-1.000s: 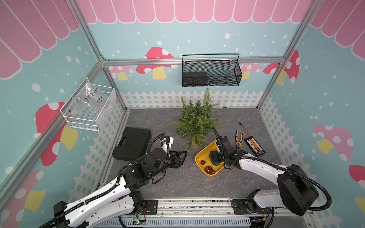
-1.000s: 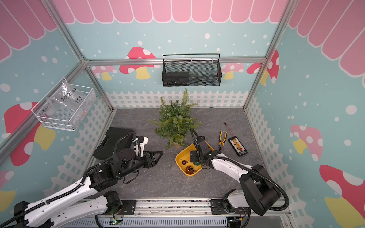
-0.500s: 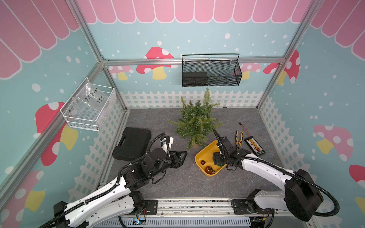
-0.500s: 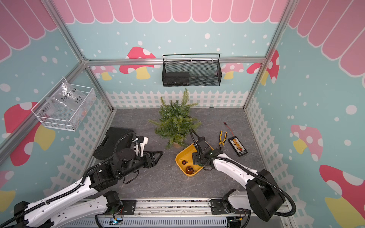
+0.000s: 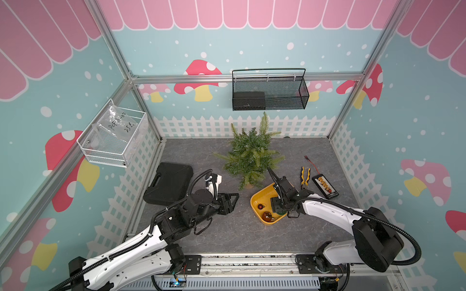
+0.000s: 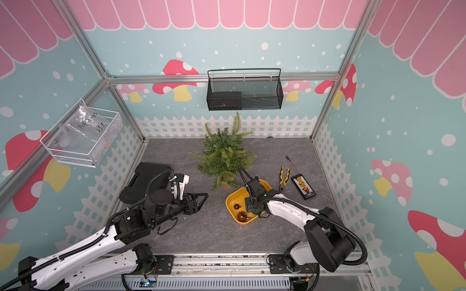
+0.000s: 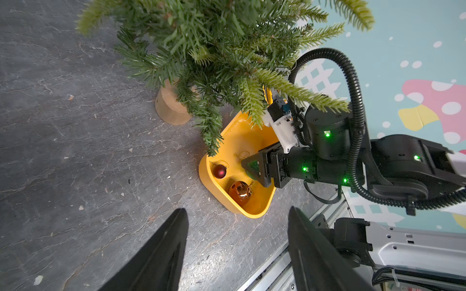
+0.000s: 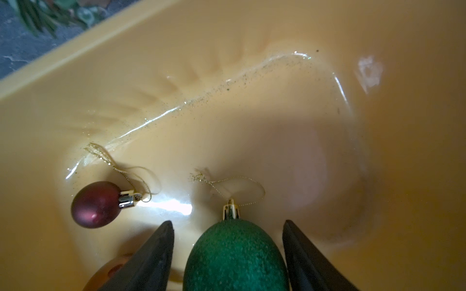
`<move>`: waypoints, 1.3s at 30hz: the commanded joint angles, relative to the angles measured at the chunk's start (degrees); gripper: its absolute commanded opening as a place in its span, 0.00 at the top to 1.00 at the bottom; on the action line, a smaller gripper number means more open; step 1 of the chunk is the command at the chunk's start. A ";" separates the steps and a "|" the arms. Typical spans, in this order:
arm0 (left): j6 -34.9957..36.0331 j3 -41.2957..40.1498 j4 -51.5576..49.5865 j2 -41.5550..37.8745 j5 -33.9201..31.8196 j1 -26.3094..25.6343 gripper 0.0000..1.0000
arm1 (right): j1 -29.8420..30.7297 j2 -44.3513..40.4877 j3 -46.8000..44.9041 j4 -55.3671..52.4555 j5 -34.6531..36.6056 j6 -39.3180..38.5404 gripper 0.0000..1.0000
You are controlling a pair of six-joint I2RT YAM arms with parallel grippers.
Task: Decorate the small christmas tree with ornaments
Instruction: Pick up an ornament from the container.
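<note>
The small christmas tree point(image 5: 249, 156) point(image 6: 224, 153) stands at the back middle on a tan base, with no ornaments showing on it. A yellow tray point(image 5: 254, 196) point(image 8: 227, 75) in front of it holds the ornaments. They are a small dark red one point(image 8: 95, 204) point(image 7: 220, 171), a copper one point(image 7: 240, 191) point(image 5: 267, 216) and a glittery green one point(image 8: 234, 257). My right gripper point(image 8: 228, 223) point(image 5: 276, 205) is down in the tray, open, its fingers either side of the green ornament with narrow gaps. My left gripper point(image 7: 238, 211) point(image 5: 233, 201) hovers open and empty, left of the tray.
A black case point(image 5: 169, 186) lies at the left. Pliers point(image 5: 304, 177) and a small black board point(image 5: 325, 186) lie right of the tray. A black mesh basket point(image 5: 269, 93) hangs on the back wall and a white wire basket point(image 5: 113, 138) on the left wall.
My right arm's elbow has swung slightly in to the left and its gripper has settled lower in the tray, jaws slightly narrower. The left arm has not moved.
</note>
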 commanded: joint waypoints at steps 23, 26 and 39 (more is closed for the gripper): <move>-0.84 0.11 -0.37 -0.12 -0.99 -0.31 0.35 | 0.48 -2.71 -3.11 -4.60 1.24 -3.43 0.29; -0.84 0.02 -0.38 -0.24 -0.93 -0.31 0.35 | 0.48 -2.61 -3.49 -4.62 0.80 -3.63 0.34; 0.97 4.29 -0.75 0.57 0.59 -0.31 0.35 | 0.48 -13.27 5.11 -10.61 1.60 -5.65 0.45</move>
